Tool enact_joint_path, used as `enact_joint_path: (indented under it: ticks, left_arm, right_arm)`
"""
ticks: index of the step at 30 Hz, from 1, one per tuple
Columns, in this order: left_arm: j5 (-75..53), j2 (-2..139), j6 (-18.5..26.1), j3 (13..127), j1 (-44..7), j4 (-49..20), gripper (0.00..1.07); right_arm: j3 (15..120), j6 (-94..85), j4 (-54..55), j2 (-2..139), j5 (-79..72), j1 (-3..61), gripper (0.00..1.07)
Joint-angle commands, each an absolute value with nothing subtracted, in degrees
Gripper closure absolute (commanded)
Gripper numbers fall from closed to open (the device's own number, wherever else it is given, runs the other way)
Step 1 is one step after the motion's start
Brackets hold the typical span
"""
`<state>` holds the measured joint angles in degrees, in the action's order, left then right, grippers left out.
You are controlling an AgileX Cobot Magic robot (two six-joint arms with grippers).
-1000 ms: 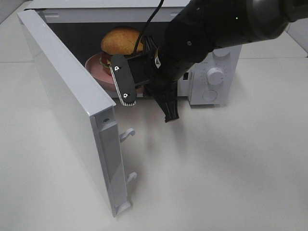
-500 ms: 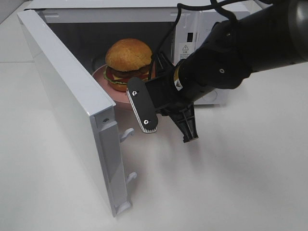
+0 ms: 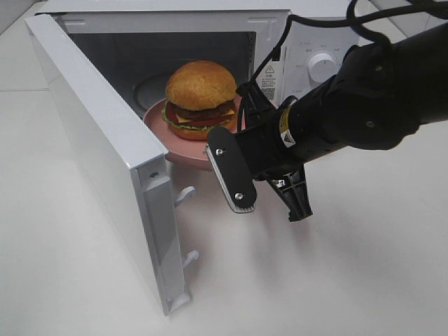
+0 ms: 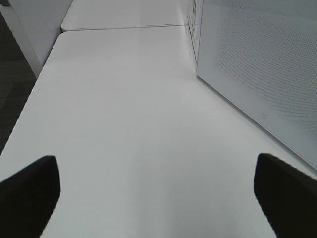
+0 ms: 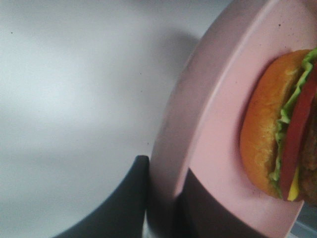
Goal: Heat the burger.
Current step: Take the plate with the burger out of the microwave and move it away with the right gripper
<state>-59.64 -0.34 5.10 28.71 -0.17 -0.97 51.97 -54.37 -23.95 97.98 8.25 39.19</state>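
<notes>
Looking down from the high camera, I see the microwave (image 3: 175, 42) with its door (image 3: 105, 154) swung wide, and the burger (image 3: 201, 96) on a pink plate (image 3: 183, 147) at the cavity's mouth, the plate's front edge poking out over the sill. Bun is domed and golden-brown, with dark patty, red slice, yellow cheese and green leaf showing beneath. My right gripper (image 3: 241, 143) sits at the plate's near rim, arm reaching in from the right; from here I cannot tell how the fingers stand. Left wrist camera: only bare white table (image 4: 129, 114), the door's perforated outer panel (image 4: 257, 64), and my left gripper (image 4: 158, 191) fingertips (image 4: 29, 188) set wide apart with nothing between them; no burger visible. Right wrist camera, close in: the fingers (image 5: 124, 203) are pinched narrow on the plate's rim (image 5: 173, 148), one above and one below, burger (image 5: 277, 129) resting on the plate beyond.
</notes>
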Motion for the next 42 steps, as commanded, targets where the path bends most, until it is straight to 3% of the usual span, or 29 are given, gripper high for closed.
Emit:
enact_joint_path:
  ticks: [1,20,42]
  left_arm:
    - [-59.4,-1.4,5.0,28.5,-0.1,-0.9,0.06]
    - [-59.4,-1.4,5.0,28.5,-0.1,-0.9,0.06]
    - [-59.4,-1.4,5.0,28.5,-0.1,-0.9,0.06]
  right_arm:
    - [51.6,-53.6,-25.0,94.8,4.1,38.7,1.07]
    - [40.1,-53.1,-25.0,80.2,4.2,38.7,1.07]
    - [32.8,-50.4,-25.2,60.5,19.8,38.7,1.07]
